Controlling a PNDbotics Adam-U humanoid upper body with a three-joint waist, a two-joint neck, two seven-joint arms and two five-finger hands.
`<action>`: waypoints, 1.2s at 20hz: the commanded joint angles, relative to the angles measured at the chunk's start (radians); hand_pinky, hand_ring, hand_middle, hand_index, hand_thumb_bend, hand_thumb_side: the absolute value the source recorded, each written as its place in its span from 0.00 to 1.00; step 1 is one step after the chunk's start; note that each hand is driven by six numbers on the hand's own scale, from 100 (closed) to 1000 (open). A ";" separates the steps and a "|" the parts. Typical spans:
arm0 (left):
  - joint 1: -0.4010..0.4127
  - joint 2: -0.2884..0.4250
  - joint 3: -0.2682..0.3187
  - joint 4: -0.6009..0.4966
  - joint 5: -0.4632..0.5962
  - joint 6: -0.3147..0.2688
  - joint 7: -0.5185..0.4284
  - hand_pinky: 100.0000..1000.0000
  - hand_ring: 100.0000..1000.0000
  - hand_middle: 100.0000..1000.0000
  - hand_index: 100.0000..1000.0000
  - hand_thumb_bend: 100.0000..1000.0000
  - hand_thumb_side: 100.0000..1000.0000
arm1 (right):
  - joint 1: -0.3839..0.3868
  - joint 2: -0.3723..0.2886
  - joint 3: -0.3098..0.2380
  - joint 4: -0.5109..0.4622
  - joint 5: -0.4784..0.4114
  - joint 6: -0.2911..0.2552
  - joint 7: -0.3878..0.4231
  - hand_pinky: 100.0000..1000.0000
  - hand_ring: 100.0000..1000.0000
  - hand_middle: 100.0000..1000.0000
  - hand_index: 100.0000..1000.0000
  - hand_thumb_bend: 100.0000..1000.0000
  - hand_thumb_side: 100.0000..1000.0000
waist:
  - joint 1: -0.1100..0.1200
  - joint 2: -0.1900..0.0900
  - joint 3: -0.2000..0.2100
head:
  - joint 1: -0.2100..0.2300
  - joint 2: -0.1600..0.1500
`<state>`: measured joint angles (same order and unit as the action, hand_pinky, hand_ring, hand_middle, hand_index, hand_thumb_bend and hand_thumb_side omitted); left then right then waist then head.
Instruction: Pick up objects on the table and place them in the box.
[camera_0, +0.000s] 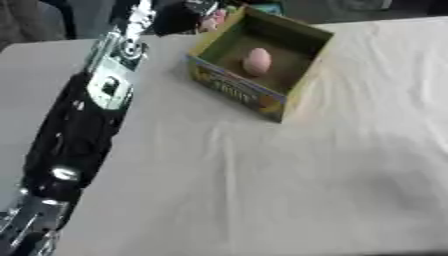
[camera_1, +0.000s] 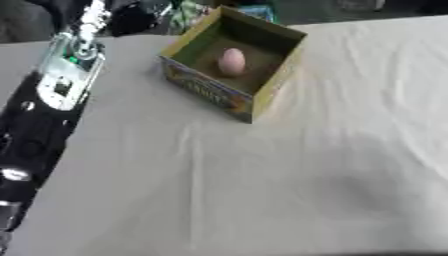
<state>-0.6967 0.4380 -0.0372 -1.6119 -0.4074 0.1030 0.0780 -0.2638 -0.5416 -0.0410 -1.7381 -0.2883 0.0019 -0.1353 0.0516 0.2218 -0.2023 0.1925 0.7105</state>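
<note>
White cloth covers the counter (camera_0: 289, 190). My left arm (camera_0: 92, 115) stretches toward its far edge; whether the fingers grip anything, I cannot tell. Pink egg-shaped object (camera_0: 256, 61) lies inside the box (camera_0: 236, 90). I should retract slowly, clearing the box wall.

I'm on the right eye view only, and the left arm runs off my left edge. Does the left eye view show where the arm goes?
Observer: Yes. There the left arm shows all the way down to the lower left corner, where a silver joint is in frame.
Operator: Anything near the robot hand behind the box?
Observer: In the left eye view a small pink thing shows beside the dark robot hand, just past the far left corner of the box. I cannot tell what it is.
</note>
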 joint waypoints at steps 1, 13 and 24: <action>0.067 0.053 0.043 -0.108 0.154 0.004 0.024 0.50 0.57 0.59 0.67 0.45 0.50 | -0.009 -0.026 -0.017 -0.007 0.001 -0.002 -0.008 0.61 0.69 0.64 0.77 0.00 0.15 | -0.005 -0.012 0.010 | -0.009 -0.014; 0.343 -0.013 0.134 -0.182 0.354 -0.014 0.119 0.46 0.53 0.55 0.63 0.39 0.47 | -0.010 -0.018 -0.025 -0.010 -0.001 -0.005 -0.017 0.61 0.69 0.64 0.77 0.00 0.15 | -0.012 0.002 0.048 | -0.021 0.010; 0.403 -0.080 0.130 -0.187 0.408 -0.011 0.162 0.45 0.51 0.52 0.60 0.38 0.47 | -0.008 -0.014 -0.028 -0.009 -0.001 -0.005 -0.020 0.61 0.69 0.64 0.77 0.00 0.14 | -0.013 0.002 0.054 | -0.019 0.021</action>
<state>-0.2882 0.3472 0.0886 -1.7805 -0.0049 0.0933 0.2352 -0.2634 -0.5404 -0.0558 -1.7381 -0.2883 -0.0012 -0.1514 0.0415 0.2375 -0.1476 0.1736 0.7282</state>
